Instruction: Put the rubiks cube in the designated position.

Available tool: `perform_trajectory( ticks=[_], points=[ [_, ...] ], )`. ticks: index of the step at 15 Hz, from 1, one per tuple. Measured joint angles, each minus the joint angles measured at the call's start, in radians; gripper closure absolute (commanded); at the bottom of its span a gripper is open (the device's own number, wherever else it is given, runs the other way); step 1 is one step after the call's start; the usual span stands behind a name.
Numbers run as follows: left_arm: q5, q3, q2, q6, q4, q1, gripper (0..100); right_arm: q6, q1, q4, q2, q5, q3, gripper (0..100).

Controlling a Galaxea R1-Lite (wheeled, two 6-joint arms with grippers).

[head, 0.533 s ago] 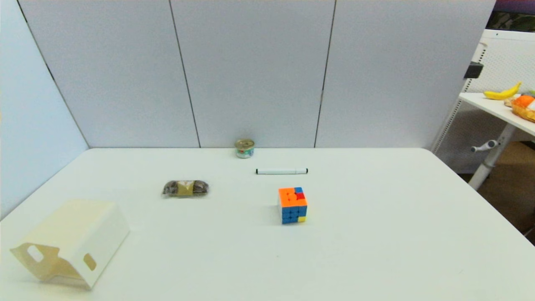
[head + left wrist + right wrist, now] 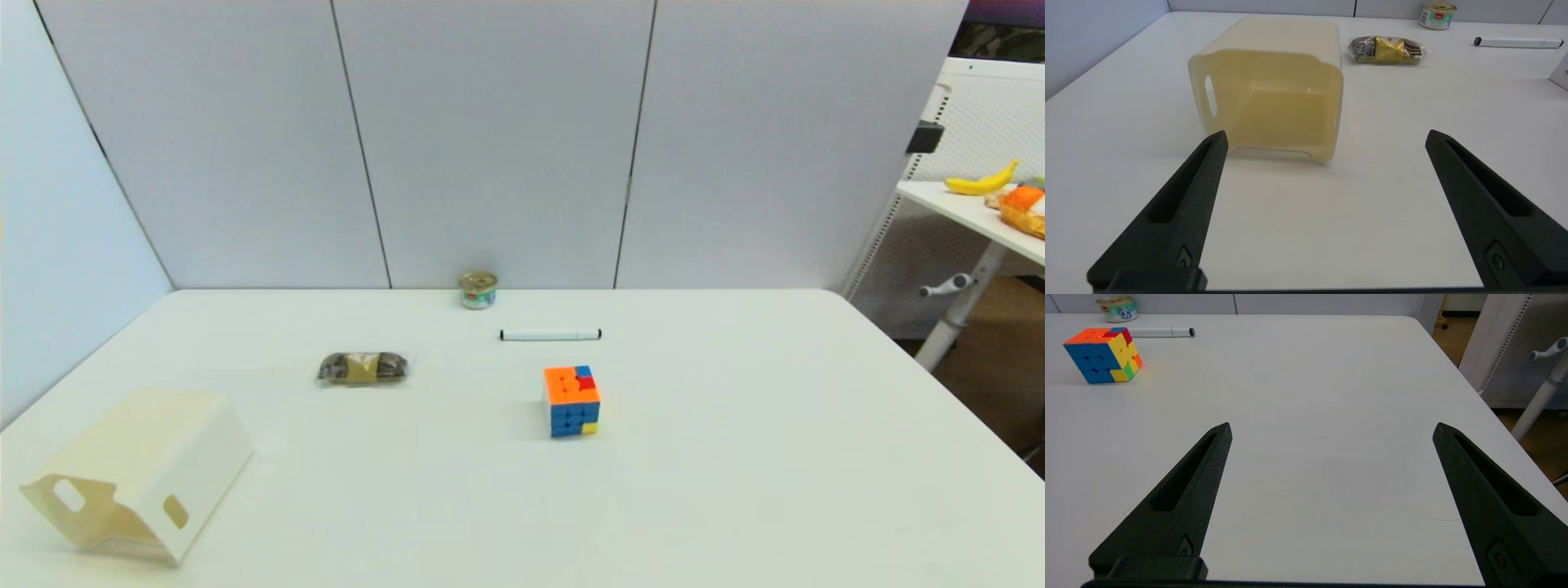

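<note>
Cube upright, orange face up, untouched

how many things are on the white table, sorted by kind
Puzzle toys: 1, the scrambled multicoloured rubiks cube
Pens: 1, the white marker with black cap
Tins: 1, the small round can
Wrapped snacks: 1, the brown and gold packet
Boxes: 1, the cream plastic box lying on its side
Total: 5
</note>
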Motion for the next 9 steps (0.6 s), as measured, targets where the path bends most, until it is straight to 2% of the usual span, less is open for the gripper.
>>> perform_trajectory(
  ticks=[3, 6, 9],
  points=[
    [0.000, -0.113, 0.155, -0.001, -0.045, -0.002, 0, 0.000, 0.000, 0.000, 0.000, 0.000, 0.000, 0],
    [-0.013, -0.350, 0.409, 0.060, -0.099, -0.015, 0, 0.000, 0.000, 0.000, 0.000, 0.000, 0.000, 0],
    [-0.113, -0.627, 0.679, 0.156, -0.133, -0.054, 0, 0.000, 0.000, 0.001, 0.000, 0.000, 0.000, 0]
  ],
)
